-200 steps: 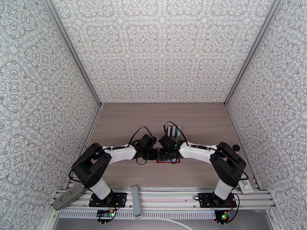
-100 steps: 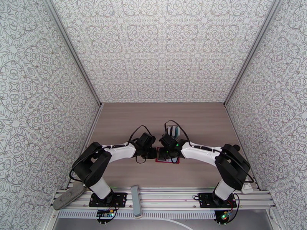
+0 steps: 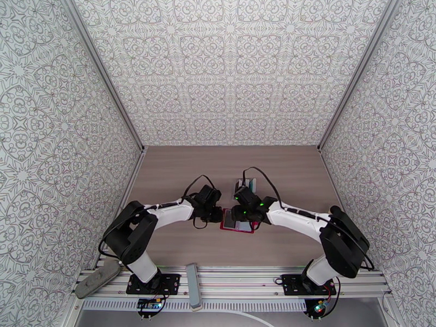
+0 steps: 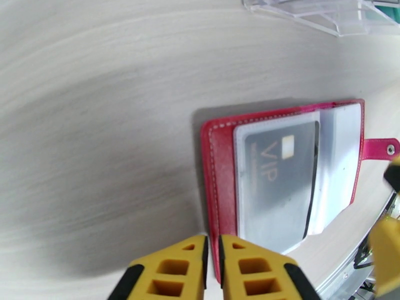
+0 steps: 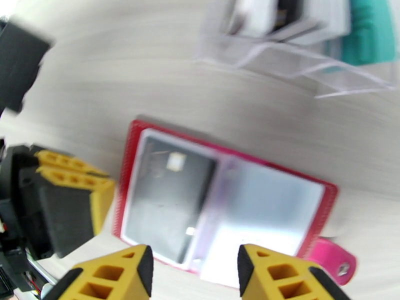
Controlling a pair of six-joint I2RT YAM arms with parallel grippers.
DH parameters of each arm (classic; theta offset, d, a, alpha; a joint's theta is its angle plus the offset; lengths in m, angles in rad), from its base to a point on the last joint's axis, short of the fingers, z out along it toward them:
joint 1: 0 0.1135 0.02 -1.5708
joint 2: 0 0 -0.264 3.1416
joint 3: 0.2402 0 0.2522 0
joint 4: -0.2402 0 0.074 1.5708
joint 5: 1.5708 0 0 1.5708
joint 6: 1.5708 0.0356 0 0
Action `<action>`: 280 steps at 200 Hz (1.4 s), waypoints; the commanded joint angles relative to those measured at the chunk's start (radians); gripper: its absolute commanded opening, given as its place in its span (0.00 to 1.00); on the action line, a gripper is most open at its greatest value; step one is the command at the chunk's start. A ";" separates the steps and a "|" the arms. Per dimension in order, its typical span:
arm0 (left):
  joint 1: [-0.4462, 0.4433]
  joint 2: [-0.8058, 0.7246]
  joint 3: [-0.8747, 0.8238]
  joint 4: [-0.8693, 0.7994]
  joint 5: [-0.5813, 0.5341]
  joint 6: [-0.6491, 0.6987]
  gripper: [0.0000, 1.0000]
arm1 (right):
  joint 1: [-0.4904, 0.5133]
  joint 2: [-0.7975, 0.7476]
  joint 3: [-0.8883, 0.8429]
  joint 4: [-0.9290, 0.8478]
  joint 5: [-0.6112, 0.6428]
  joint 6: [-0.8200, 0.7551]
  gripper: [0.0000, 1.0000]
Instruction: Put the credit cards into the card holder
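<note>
My right gripper (image 5: pixel 195 258) has backed off and spread, leaving the dark VIP plastic card (image 4: pixel 277 181) pocketed in the open red leather-like wallet (image 4: pixel 220 166) mid-table; left gripper (image 4: pixel 213 246) pressed together at its edge

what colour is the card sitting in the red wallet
The card is dark grey to black, clearest in the left wrist view.

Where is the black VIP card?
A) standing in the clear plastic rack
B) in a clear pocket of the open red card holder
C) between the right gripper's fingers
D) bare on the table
B: the black VIP card lies tucked inside the open red card holder, its chip and lettering showing through.
</note>
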 commanded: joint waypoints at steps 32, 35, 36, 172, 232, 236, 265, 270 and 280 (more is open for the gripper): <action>-0.041 -0.084 -0.033 0.011 0.015 -0.037 0.23 | -0.060 -0.034 -0.054 0.063 -0.077 -0.026 0.51; -0.044 -0.085 -0.034 0.013 0.014 -0.040 0.24 | -0.062 -0.033 -0.055 0.066 -0.080 -0.026 0.51; -0.044 -0.085 -0.035 0.013 0.013 -0.041 0.24 | -0.063 -0.033 -0.056 0.066 -0.081 -0.026 0.51; -0.079 -0.027 -0.079 0.092 0.027 -0.094 0.28 | -0.123 0.003 -0.109 0.127 -0.119 -0.035 0.50; -0.083 -0.027 -0.109 0.109 0.023 -0.109 0.28 | -0.131 0.016 -0.114 0.143 -0.129 -0.035 0.50; -0.084 -0.027 -0.111 0.109 0.023 -0.111 0.28 | -0.131 0.020 -0.114 0.144 -0.130 -0.035 0.50; -0.083 -0.021 -0.118 0.119 0.022 -0.114 0.28 | -0.133 0.033 -0.114 0.149 -0.127 -0.036 0.50; -0.085 -0.020 -0.119 0.118 0.023 -0.115 0.28 | -0.134 0.034 -0.115 0.148 -0.127 -0.036 0.50; -0.085 -0.019 -0.121 0.120 0.022 -0.117 0.29 | -0.136 0.036 -0.117 0.151 -0.127 -0.036 0.51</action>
